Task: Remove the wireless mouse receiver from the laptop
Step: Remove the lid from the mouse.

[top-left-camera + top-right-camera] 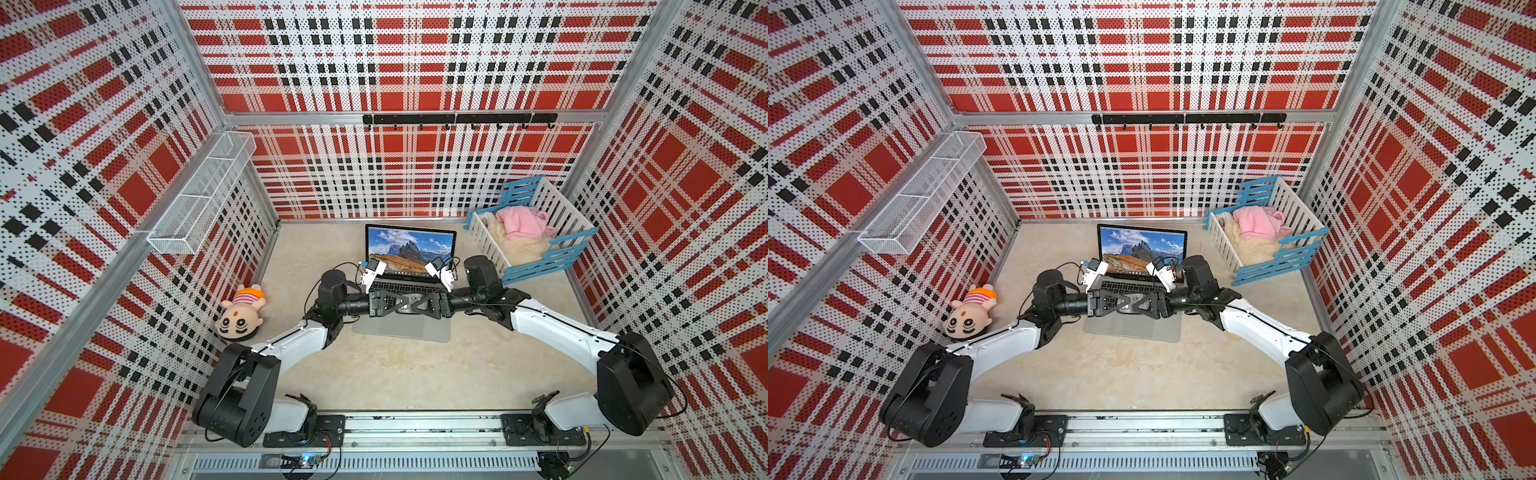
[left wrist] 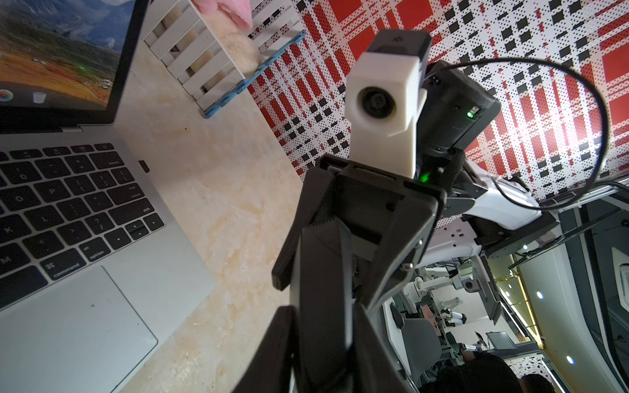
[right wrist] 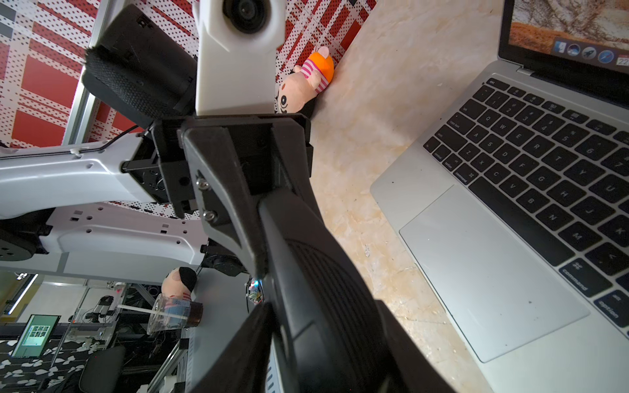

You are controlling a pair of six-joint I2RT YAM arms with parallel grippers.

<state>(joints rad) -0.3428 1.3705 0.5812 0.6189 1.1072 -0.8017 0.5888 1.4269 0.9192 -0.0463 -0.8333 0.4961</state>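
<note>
receiver (image 2: pixel 143 165) in laptop (image 2: pixel 177 265), apart from left gripper (image 2: pixel 323 306)

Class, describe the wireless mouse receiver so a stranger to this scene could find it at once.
Find the open silver laptop on the table. Go to its edge facing the white and blue crib, near the delete key. The wireless mouse receiver is the tiny black nub sticking out there, no bigger than a key and off the keyboard.

- laptop (image 1: pixel 399 330): matt silver metal shell, matt black keys, glossy screen.
- table top (image 1: pixel 415 374): smooth, stone-look beige.
- doll (image 1: pixel 241 316), 9 o'clock: plush cloth.
- black piece (image 3: pixel 323 272): matt ribbed plastic.
</note>
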